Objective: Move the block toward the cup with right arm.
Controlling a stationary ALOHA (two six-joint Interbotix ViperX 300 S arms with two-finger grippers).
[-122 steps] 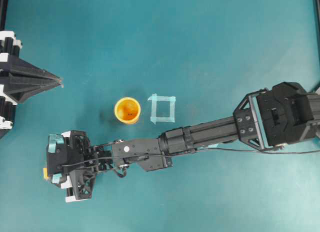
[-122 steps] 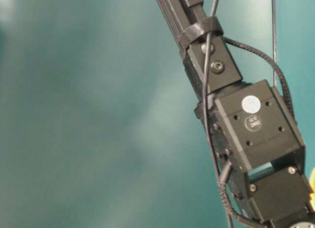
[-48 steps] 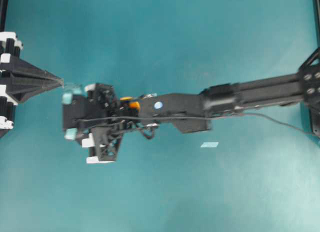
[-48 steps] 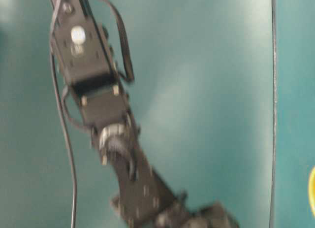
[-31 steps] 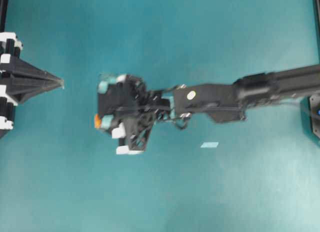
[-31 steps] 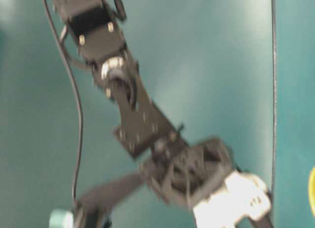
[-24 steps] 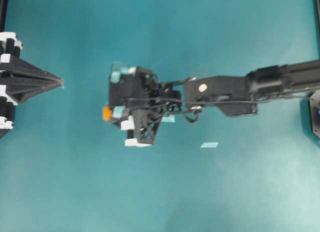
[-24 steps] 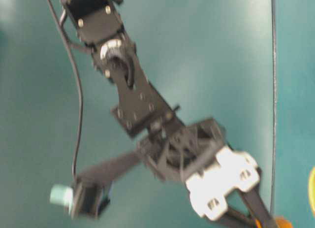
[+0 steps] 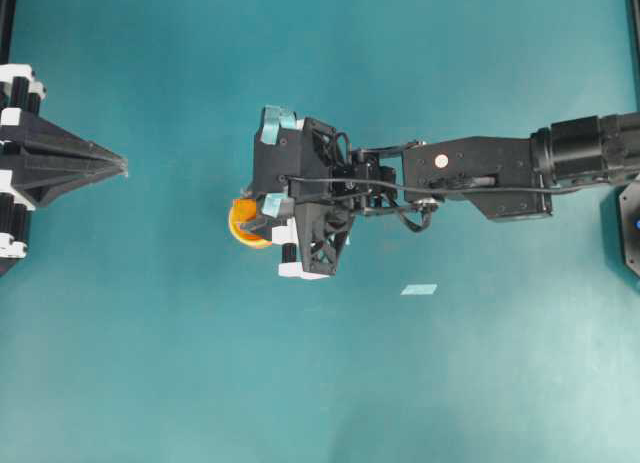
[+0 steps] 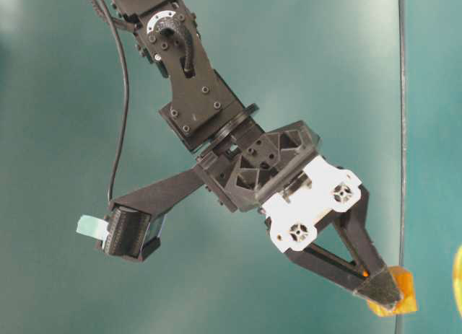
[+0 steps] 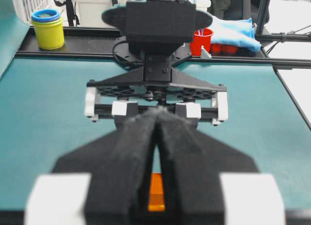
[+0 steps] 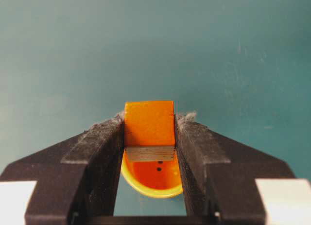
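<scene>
in the right wrist view the block [image 12: 149, 124] sat clamped between the two black fingers [image 12: 99, 159] of the right gripper [image 12: 149, 137], squeezed on its side faces so its top stayed level and bare. directly under it the cup [image 12: 154, 179] showed its orange inside and yellow rim, so the block was held right over the mouth, seemingly lined up that way for a drop or a set-down beside it.

from the table-level view the right gripper [image 10: 382, 291] tilted steeply downward with the block [image 10: 395, 296] pinched at the very fingertips, clear of the table; a sliver of the cup [image 10: 458, 273] showed at the frame's edge.

overhead, the right arm [image 9: 470, 173] reached across the middle, its gripper [image 9: 255, 215] covering most of the cup [image 9: 240, 233], with the block [image 9: 243, 208] showing as a small orange patch at the tips. a stray strip of tape [image 9: 420, 289] lay well apart on the table [image 9: 400, 383].

farther off, the left gripper [image 9: 118, 164] sat parked at the table's edge with its fingers pressed together on nothing, kept out of the way; its own camera showed the same closed fingers [image 11: 158, 152].

the carry looked nearly done; release remained.
</scene>
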